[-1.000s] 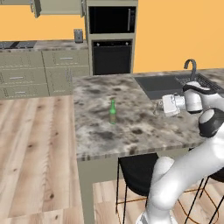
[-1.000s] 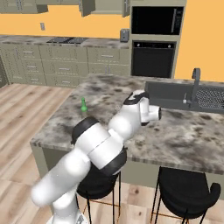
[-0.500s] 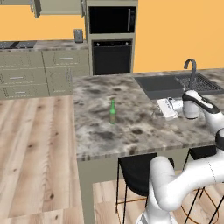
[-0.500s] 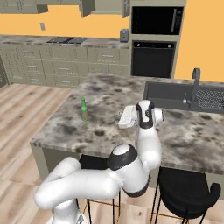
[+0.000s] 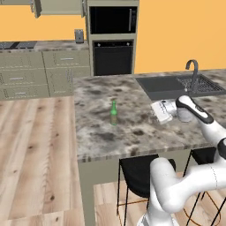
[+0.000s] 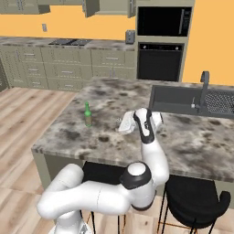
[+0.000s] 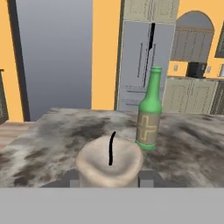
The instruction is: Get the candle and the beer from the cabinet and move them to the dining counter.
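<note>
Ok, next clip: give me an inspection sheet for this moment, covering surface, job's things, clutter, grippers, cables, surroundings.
Surface: dining counter, speckled granite with an inset sink and faucet.
Job's things: beer standing upright on the counter; candle held between the fingers, above the counter; cabinet on the wall with a door ajar.
Clutter: nothing seen.
Grippers: gripper shut on the candle, pointing toward the beer.
Cables: nothing seen.
Surroundings: black stools under the counter, wall oven, wood floor.

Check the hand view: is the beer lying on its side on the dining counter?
No, the beer stands upright on the dining counter, behind the candle.
</note>
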